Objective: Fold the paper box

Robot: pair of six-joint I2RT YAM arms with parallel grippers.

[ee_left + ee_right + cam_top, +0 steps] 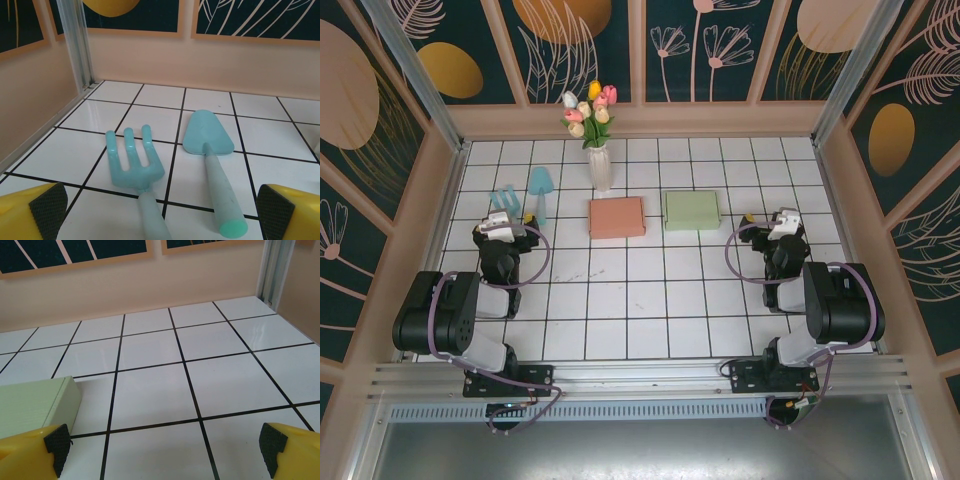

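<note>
Far left of the white tiled table [650,310], at about 9 o'clock from its middle: left gripper [505,222], yellow fingers [20,215] spread as wide as can be, gripping nothing, low over the tiles.

Just ahead of it, at 10 o'clock: teal garden fork [135,160] and teal trowel [207,132]. Lying flat side by side with a strip of tile between them. Handles toward the gripper, tines and blade toward the far wall. Fork on the left, trowel on the right.

Next, at 11 o'clock, near the back wall: white vase [600,168], upright, with tulips [590,108] in pink, yellow and white.

On the same 11 o'clock line but close to the table's middle: pink paper box [617,217], flat on the tiles, untouched.

Beside it, between 1 and 2 o'clock, across a gap of bare tile: green paper box [691,210], also flat, clear of both grippers. In the right wrist view, one corner of it at lower left, close to the left pad.

At 3 o'clock: right gripper [782,222], fingers [295,455] likewise fully parted and empty, over bare tile to the right of the green paper box.
</note>
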